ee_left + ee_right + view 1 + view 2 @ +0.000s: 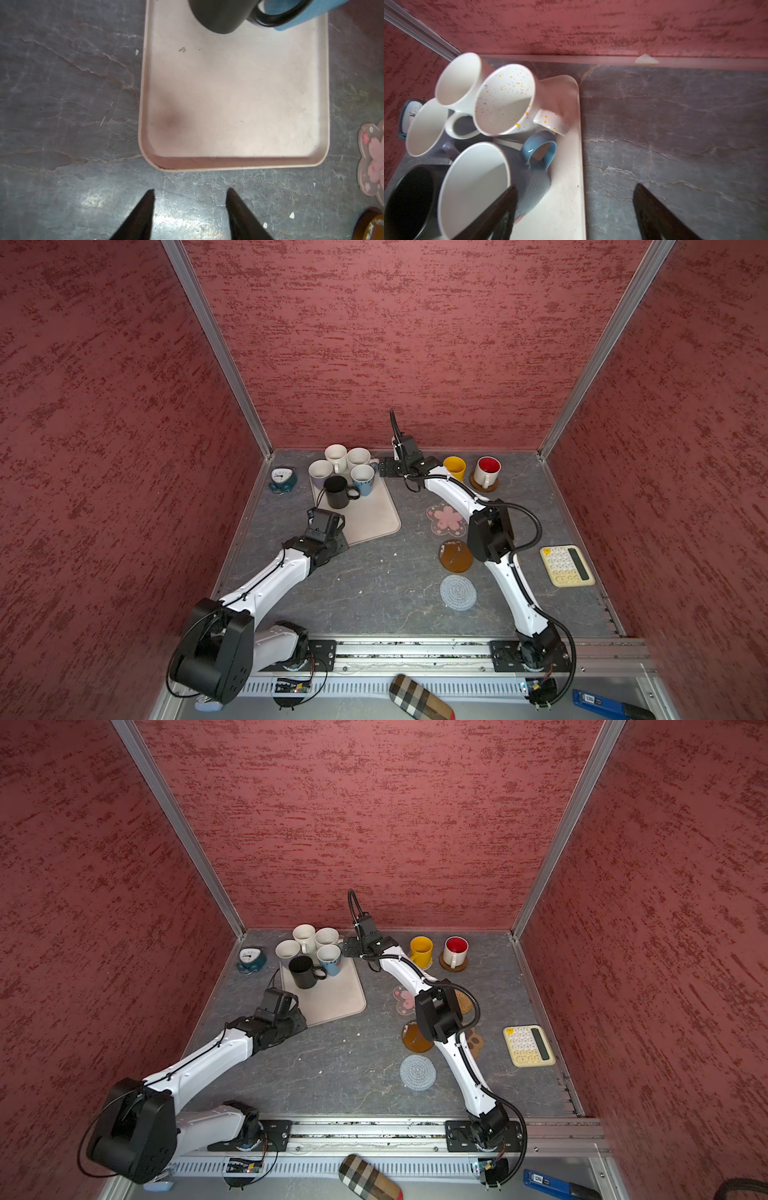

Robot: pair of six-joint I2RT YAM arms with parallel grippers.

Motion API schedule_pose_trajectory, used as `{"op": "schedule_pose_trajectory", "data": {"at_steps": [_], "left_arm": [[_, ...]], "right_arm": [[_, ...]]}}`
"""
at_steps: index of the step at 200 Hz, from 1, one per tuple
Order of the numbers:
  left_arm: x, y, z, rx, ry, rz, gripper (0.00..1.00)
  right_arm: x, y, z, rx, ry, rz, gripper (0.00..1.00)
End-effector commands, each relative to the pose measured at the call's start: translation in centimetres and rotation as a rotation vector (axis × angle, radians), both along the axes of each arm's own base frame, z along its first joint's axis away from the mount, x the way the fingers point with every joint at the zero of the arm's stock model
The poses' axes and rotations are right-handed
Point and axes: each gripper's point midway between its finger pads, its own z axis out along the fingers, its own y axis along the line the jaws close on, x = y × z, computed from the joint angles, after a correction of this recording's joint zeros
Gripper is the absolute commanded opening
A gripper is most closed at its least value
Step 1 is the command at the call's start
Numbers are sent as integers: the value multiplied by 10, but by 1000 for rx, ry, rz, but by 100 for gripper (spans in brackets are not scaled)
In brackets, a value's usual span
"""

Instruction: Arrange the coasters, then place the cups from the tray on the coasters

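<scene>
The left claw (pixel 190 191) is open and empty, over the grey table (pixel 62 83) just short of the big flat beige plastic tray (pixel 239 93). The right claw (pixel 575 186) is open wide and empty too, by the tray's far corner, close to the blue mug (pixel 533 182). Five mugs stand on the tray, the black mug (pixel 336 491) in front. The yellow mug (pixel 454 467) and the white mug with red inside (pixel 487 471) stand off the tray, the second on a round brown coaster (pixel 484 487). The pink flower coaster (pixel 446 518) lies on the table
</scene>
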Motion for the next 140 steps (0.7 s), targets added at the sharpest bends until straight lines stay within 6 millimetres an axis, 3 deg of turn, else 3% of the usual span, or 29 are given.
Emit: {"op": "schedule_pose_trajectory", "data": {"at_steps": [1,18,39,54,74,140], "left_arm": [[10,-1,3,-77,13,13,48],[14,11,4,-69,13,47,47],[18,25,2,-81,22,93,48],[22,35,0,-71,32,123,56],[26,44,-6,-68,52,147,58],[42,54,-28,-47,110,157,39]], "right_arm": [[-15,-5,57,44,-82,22,76],[-32,-10,52,43,-48,46,67],[-56,-11,31,42,4,102,60],[-68,-15,15,33,32,126,58],[-83,-17,-4,26,70,157,57],[-113,-10,-60,26,191,247,55]]}}
